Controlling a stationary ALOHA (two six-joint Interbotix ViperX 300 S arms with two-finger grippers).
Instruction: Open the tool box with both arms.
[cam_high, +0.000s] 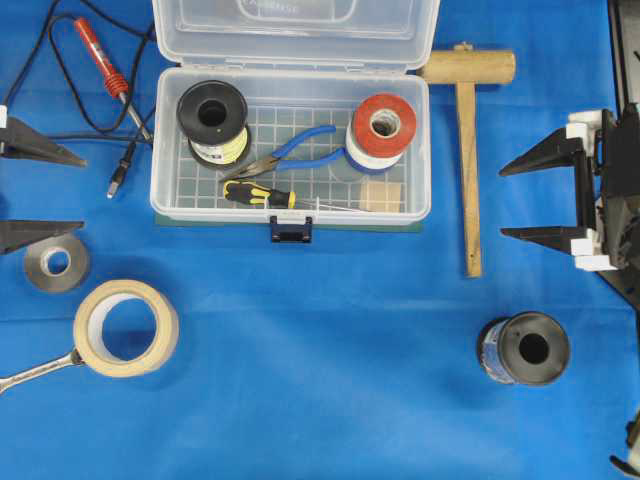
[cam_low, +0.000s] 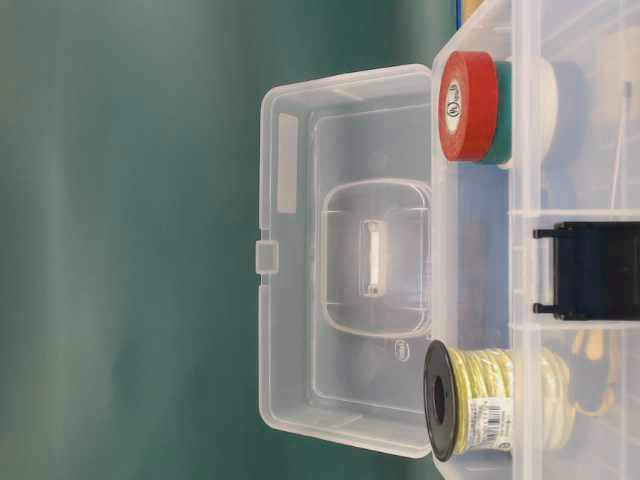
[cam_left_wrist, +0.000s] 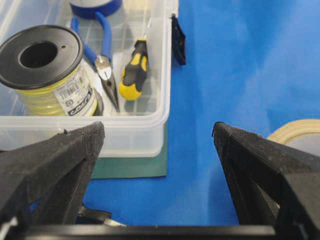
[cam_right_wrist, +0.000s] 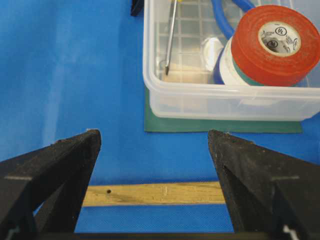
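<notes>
Your tool box (cam_high: 290, 145) sits at the top centre of the blue cloth (cam_high: 320, 380) with its clear lid (cam_high: 296, 30) thrown back — inside lie a yellow wire spool (cam_high: 212, 123), blue-handled pliers (cam_high: 290, 150), a yellow-and-black screwdriver (cam_high: 258, 195) and a red-topped tape stack (cam_high: 381, 130). The dark blue latch (cam_high: 291, 230) hangs loose at the front wall. Your left gripper (cam_high: 60, 190) rests at the left edge, fingers spread wide and holding nothing, well apart from the box. Your right gripper (cam_high: 512, 200) waits at the right edge — likewise spread and empty, just beyond the wooden mallet (cam_high: 468, 140). A masking tape roll (cam_high: 126, 327) and a black spool (cam_high: 526, 349) lie nearer the front.
</notes>
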